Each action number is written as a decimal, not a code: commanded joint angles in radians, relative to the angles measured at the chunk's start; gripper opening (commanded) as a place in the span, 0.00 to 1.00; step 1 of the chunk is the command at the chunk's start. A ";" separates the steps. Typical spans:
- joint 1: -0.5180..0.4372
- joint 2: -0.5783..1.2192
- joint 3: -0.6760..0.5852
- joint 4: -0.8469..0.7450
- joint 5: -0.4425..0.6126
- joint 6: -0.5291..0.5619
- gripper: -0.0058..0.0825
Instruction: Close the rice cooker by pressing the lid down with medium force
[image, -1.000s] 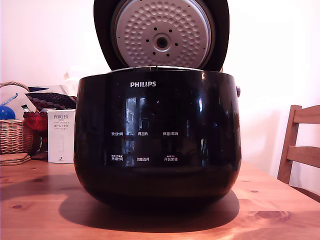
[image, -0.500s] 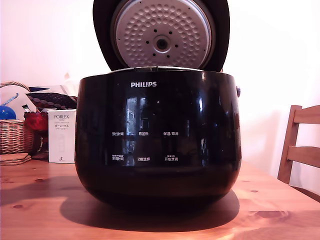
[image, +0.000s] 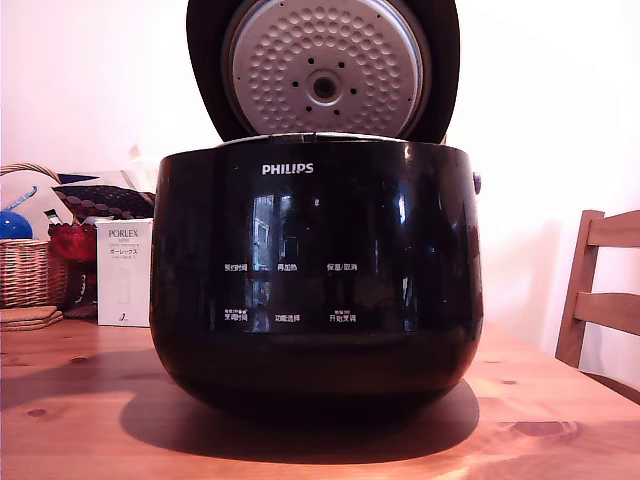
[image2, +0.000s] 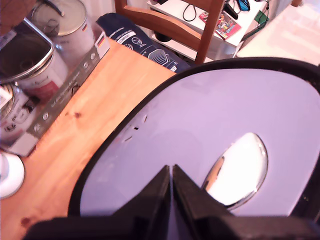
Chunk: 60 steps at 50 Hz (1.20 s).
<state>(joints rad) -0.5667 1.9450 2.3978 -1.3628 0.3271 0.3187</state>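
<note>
The glossy black rice cooker (image: 315, 280) fills the middle of the exterior view on the wooden table, PHILIPS logo facing the camera. Its lid (image: 323, 75) stands raised behind the pot, with the silver dimpled underside and central hub showing. In the wrist view the lid's smooth outer face (image2: 225, 115) reflects pale light around a shiny oval inset. My gripper (image2: 171, 170) is shut and holds nothing, its dark fingertips pressed together right at that outer face. The lid hides the gripper from the exterior view.
A white PORLEX box (image: 123, 272) and a wicker basket (image: 28, 270) stand at the exterior view's left, a wooden chair (image: 600, 290) at its right. Behind the cooker, the wrist view shows metal tins (image2: 30, 65) in a tray and another chair (image2: 170, 25).
</note>
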 joint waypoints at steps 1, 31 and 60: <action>0.007 0.016 -0.020 -0.004 -0.003 -0.014 0.04; 0.007 0.016 -0.051 -0.004 0.010 -0.040 0.04; 0.007 0.002 -0.051 0.032 0.053 -0.095 0.04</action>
<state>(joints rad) -0.5583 1.9453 2.3688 -1.3430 0.3756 0.2291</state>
